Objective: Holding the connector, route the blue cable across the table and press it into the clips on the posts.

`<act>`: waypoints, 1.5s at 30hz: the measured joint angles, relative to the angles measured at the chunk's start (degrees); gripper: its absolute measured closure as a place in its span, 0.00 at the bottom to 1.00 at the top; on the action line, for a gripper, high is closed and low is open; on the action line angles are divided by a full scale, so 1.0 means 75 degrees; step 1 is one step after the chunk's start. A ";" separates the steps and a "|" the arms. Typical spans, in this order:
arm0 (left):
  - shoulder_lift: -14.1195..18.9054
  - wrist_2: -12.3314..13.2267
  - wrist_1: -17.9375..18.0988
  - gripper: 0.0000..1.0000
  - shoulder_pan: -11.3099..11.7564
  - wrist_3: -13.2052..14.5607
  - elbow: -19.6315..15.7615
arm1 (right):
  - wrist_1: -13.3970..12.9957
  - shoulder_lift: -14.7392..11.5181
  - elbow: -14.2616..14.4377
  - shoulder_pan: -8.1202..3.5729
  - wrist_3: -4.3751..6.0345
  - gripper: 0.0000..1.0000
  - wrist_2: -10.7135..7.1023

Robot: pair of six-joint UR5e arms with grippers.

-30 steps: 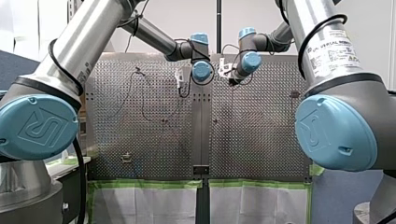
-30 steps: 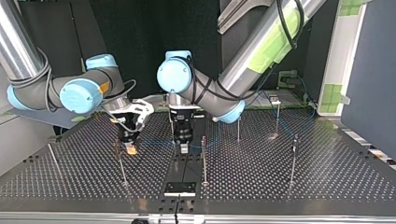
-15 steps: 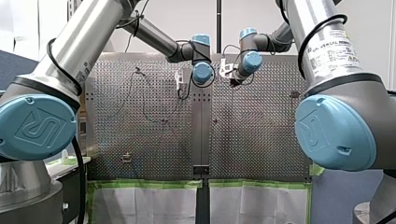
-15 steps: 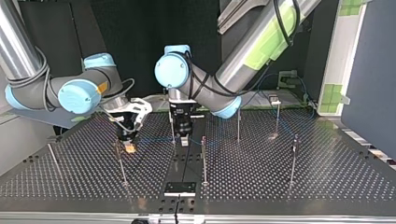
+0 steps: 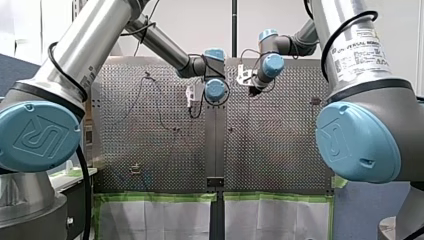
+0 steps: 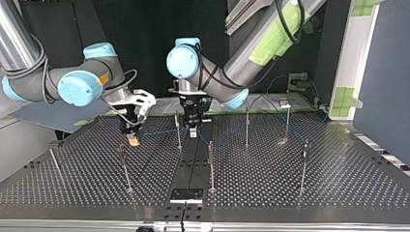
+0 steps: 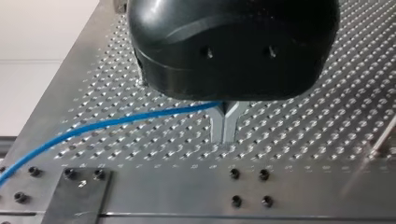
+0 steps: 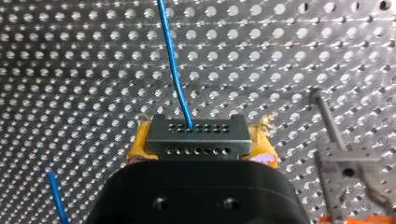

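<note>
In the right wrist view my right gripper has yellow pads and is shut on a grey connector. The blue cable leaves the connector's top and runs ahead over the perforated table. In the left wrist view my left gripper has metal fingers shut on the blue cable, which trails off to one side. In the top view my right gripper is at the left and my left gripper is near the middle. The cable spans between them, passing a post.
Several thin posts with clips stand on the table, among them two near the middle and one beside my right gripper. A black plate lies at the table's near edge in the top view. A clipped post stands beside the connector.
Both grippers have moved toward the far side of the top view, keeping their holds. The cable between them now lies further back, by the post near the middle.
</note>
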 joint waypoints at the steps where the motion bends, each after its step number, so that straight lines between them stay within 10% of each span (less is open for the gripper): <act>1: 0.0000 0.0016 0.0050 1.00 -0.0010 0.0004 -0.0058 | -0.0017 -0.0026 0.0083 0.0004 -0.0012 0.99 0.0022; 17: -0.0614 0.0801 0.1035 1.00 0.0000 -0.0153 -0.1068 | -0.0900 0.0003 0.1153 0.0076 0.0169 0.99 0.0097; 29: -0.0911 0.1402 0.1614 1.00 0.0141 -0.0269 -0.1745 | -0.1665 0.0651 0.1917 0.0024 0.0203 0.99 0.0094; 45: -0.1795 0.1785 0.1489 1.00 0.0134 -0.0552 -0.0893 | -0.2527 0.0765 0.2122 -0.0258 0.0250 0.99 0.0097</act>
